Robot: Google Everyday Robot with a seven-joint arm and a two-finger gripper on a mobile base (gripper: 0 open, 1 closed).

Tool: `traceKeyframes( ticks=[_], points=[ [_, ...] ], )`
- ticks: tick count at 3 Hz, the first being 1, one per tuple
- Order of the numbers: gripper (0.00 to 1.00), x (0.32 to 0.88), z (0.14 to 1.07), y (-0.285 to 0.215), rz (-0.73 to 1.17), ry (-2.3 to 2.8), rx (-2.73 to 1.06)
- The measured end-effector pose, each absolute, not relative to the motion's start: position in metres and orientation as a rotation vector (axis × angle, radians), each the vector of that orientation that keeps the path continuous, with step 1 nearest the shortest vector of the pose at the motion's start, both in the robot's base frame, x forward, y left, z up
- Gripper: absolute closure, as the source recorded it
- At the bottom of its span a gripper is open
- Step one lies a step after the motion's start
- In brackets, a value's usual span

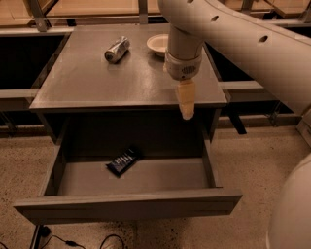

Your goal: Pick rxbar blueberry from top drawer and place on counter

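Observation:
The rxbar blueberry [123, 161], a small dark bar with pale lettering, lies flat on the floor of the open top drawer [131, 206], left of its middle near the back. My gripper [186, 113] hangs from the white arm, pointing down over the counter's [97, 78] front edge at the right. It is above and to the right of the bar, apart from it, with nothing seen in it.
A crushed silver can [117, 49] lies on the counter at the back. A pale bowl [159, 44] stands to its right, partly behind the arm. Pale wooden bench tops [87, 7] run behind. Cables [73, 241] lie on the speckled floor under the drawer.

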State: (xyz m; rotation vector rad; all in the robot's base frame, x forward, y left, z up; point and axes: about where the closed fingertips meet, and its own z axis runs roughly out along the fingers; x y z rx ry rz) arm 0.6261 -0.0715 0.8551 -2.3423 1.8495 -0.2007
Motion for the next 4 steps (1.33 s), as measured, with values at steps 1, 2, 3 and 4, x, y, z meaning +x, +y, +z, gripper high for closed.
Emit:
traceKeyframes(
  ticks=[1,2,3,4],
  points=[
    [0.00,0.628,0.854,-0.011,-0.247,1.623,-2.454],
    [0.00,0.624,0.847,0.058,-0.239,1.380,-2.556],
    [0.00,0.615,0.826,0.112,-0.127,1.180,-2.633],
    [0.00,0.601,0.797,0.148,-0.039,1.031,-2.704]
  ],
)
